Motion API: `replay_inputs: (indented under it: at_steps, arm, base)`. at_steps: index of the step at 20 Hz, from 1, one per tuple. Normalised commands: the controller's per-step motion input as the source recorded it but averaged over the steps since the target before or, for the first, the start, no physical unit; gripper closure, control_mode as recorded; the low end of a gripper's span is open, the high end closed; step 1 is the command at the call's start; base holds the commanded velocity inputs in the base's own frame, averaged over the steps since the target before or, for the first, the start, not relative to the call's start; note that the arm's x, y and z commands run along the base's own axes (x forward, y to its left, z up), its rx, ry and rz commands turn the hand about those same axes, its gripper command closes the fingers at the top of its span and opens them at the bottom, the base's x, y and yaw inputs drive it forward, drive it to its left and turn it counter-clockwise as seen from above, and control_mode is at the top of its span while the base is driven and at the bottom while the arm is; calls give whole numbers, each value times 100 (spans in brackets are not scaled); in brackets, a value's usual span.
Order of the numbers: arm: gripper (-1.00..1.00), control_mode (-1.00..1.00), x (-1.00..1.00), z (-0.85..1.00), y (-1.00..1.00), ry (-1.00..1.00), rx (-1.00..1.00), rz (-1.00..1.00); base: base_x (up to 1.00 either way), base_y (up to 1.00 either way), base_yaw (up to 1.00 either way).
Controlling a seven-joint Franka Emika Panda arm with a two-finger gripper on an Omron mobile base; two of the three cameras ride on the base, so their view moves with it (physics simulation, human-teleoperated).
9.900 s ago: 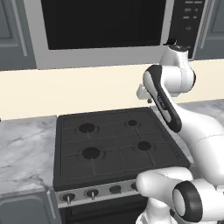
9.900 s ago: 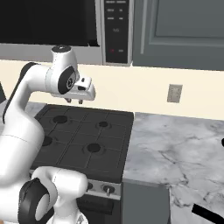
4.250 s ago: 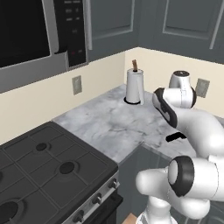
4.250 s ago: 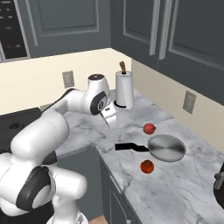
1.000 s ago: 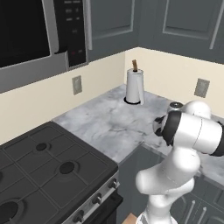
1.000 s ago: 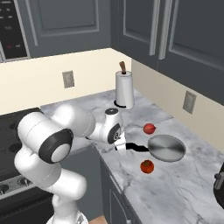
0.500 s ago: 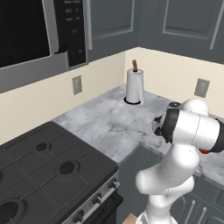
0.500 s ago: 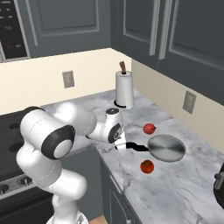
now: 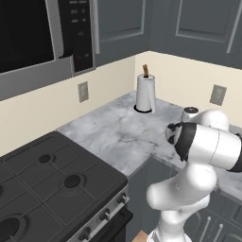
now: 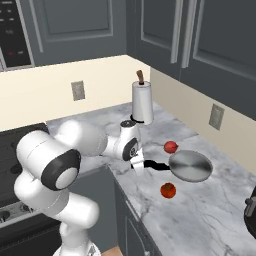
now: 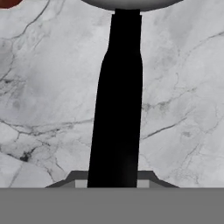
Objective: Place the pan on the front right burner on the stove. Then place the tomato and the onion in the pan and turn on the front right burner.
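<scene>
While the arm reaches low across the marble tabletop (image 10: 200,210), the hand (image 10: 137,165) sits at the free end of the pan's black handle (image 10: 155,165), its two fingers closed on that handle. From the hand view the handle (image 11: 118,113) runs straight up from between the fingertips to the silver rim of the pan (image 11: 129,3). The pan (image 10: 190,165) lies flat on the tabletop to the right of the hand, bowl pointing away from the arm. One red round item (image 10: 170,147) rests just behind the pan, near the wall side; another reddish one (image 10: 168,190) lies in front of it, toward the tabletop edge. Which is tomato and which onion cannot be told. A paper towel roll (image 10: 142,103) stands upright behind the hand. The stove (image 9: 52,189) lies well to the left, apart from the pan.
</scene>
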Motion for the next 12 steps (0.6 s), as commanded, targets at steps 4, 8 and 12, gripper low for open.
replay_inputs:
  at_steps: [4, 8, 12]
  arm:
    - [100, -100, -30, 43, 0, -1, 0, 0]
    - [100, -100, -31, 56, 3, -2, 0, 0]
    - [100, -100, -21, 44, 14, 0, 0, 2]
  base:
    - [0, 0, 0]
    - [0, 0, 0]
    - [0, 0, 0]
